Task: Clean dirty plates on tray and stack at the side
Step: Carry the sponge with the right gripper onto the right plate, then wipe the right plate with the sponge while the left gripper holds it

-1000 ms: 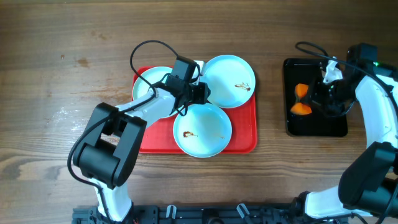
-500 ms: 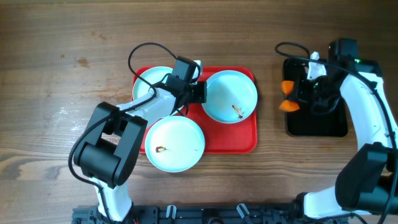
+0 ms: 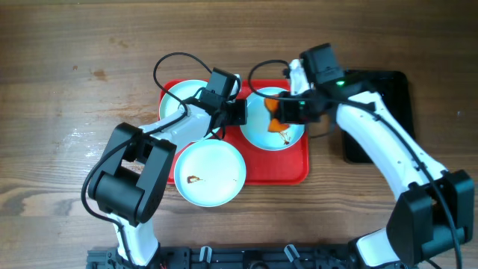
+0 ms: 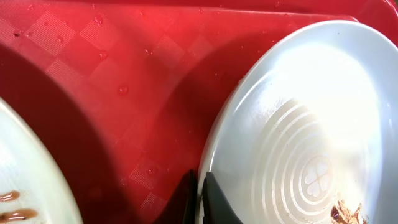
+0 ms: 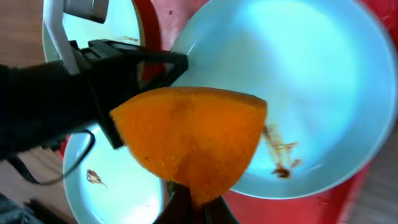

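1. Red tray (image 3: 284, 166) near the middle of the desk (image 3: 75, 75), a bit closer to the far edge.
2. Far left plate (image 3: 176, 96) in the far left corner of the red tray, partly hidden under the left arm (image 3: 173, 128).
3. Far right plate (image 3: 258, 133) on the far right part of the red tray, with a small brown smear (image 3: 284, 138) inside it.
4. Near plate (image 3: 216, 168) toward the near edge of the desk, partly on the red tray and partly out over its near rim. One more tiny brown mark on this one.
5. Left end effector (image 3: 239, 112) closed tight, pinching the left rim of the far right plate. Seen up close from the left wrist: dark fingertips (image 4: 214, 202) squeezed together on the thin pale rim, red tray (image 4: 93, 74) right behind.
6. Right end effector (image 3: 278, 112) closed tight too, gripping an orange sponge (image 3: 273, 119) over the far right plate. From the right wrist: orange sponge (image 5: 193, 137) big in front, plate and its brown smear (image 5: 280, 155) underneath. Touching the plate or not: cannot tell.
7. Black tray (image 3: 392, 86) toward the right edge of the desk, near the red tray, partly under the right arm.
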`<action>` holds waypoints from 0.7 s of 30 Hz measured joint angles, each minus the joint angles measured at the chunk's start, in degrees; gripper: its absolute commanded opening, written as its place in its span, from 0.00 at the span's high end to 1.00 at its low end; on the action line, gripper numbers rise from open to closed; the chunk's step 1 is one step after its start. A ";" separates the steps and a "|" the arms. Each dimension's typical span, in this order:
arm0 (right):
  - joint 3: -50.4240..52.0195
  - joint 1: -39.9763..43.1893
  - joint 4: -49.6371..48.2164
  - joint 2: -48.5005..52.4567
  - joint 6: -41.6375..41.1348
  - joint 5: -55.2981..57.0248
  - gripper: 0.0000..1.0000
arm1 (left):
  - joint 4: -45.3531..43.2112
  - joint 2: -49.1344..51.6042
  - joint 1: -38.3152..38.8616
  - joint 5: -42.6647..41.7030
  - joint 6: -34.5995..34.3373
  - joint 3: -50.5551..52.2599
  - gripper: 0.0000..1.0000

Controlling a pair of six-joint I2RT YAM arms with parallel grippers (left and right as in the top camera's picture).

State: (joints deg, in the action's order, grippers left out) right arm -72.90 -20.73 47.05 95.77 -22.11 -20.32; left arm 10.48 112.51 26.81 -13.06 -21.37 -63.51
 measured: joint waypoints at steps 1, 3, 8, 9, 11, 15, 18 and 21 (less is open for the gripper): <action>-0.02 -1.16 -0.04 1.03 -4.52 1.22 0.96 | 0.24 0.00 -0.02 0.07 -0.02 -0.07 0.96; -0.02 -2.03 -0.50 4.61 -11.37 2.84 0.95 | 0.92 0.00 0.00 0.22 -0.02 -0.26 0.96; 0.00 -2.23 -6.43 12.92 -20.22 4.04 0.96 | 2.12 -0.11 0.00 0.57 -0.04 -0.52 0.96; 0.00 -2.47 -7.52 13.81 -21.49 4.04 0.96 | 2.16 -0.13 0.00 0.61 -0.02 -0.55 0.96; 0.00 -3.45 -11.85 15.87 -23.37 3.15 0.96 | 2.27 -0.13 0.00 0.63 -0.04 -0.55 0.96; -0.59 -5.73 -17.05 19.91 -24.79 -0.72 0.96 | 3.13 -0.33 -0.09 1.07 -0.04 -0.63 0.96; -1.49 -5.70 -14.34 20.41 -23.61 -1.31 0.96 | 3.63 -0.44 -0.13 1.22 -0.04 -0.63 0.96; -1.95 -5.22 -10.91 20.41 -21.62 -0.87 0.96 | 3.67 -0.44 -0.04 1.18 -0.04 -0.63 0.96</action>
State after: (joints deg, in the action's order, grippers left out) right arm -74.85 -25.96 36.14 116.18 -43.72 -21.19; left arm 14.15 112.07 26.76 -11.88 -21.41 -64.14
